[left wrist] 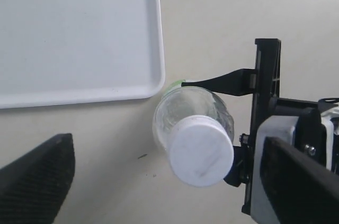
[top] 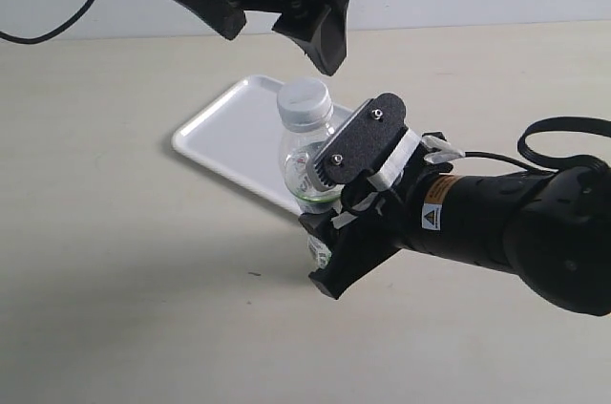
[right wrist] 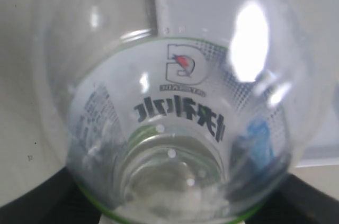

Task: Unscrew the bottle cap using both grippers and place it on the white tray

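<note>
The clear bottle (top: 304, 154) leans over the table, clamped at its labelled body between the flat plates of my right gripper (top: 321, 228). Its white ribbed bottle cap (top: 305, 101) sits screwed on the neck. My all-black left gripper (top: 282, 41) hangs open just above the cap without touching it. In the left wrist view the cap (left wrist: 201, 150) lies between the two wide-apart fingers (left wrist: 37, 181), with nothing touching them. The bottle (right wrist: 175, 107) fills the right wrist view, its lettering seen through the plastic. The white tray (top: 224, 127) lies behind the bottle.
The tray (left wrist: 74, 33) holds nothing and lies flat on the beige table (top: 124, 280). A black cable (top: 57, 17) hangs at the back left. The right arm's thick black wrist (top: 516, 223) reaches in from the right edge.
</note>
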`<act>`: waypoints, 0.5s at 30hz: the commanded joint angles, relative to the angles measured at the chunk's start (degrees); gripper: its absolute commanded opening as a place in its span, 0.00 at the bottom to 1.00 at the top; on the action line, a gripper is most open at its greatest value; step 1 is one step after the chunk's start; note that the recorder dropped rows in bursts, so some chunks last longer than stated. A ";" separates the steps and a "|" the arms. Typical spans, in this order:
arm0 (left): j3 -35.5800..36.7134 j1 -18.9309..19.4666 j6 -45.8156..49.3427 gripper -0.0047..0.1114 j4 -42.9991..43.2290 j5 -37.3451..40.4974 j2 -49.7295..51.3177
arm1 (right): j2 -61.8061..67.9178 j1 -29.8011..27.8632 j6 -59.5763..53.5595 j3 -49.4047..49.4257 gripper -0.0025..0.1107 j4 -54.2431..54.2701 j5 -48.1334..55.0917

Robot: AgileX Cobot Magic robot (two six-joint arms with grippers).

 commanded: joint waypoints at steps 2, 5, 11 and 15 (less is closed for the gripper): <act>0.22 0.05 -0.40 0.82 -1.13 -0.06 -0.37 | 0.49 -0.05 0.07 0.13 0.02 -0.79 3.82; 0.22 0.05 0.34 0.82 -3.59 -0.06 0.74 | 0.49 -0.05 0.07 0.13 0.02 -0.79 3.82; 0.22 0.05 1.60 0.82 -4.53 -0.06 3.78 | 0.49 -0.05 0.07 0.13 0.02 -0.79 4.05; 0.22 0.05 1.60 0.82 -5.91 -0.06 4.54 | 0.49 -0.05 0.07 0.13 0.02 -0.79 4.19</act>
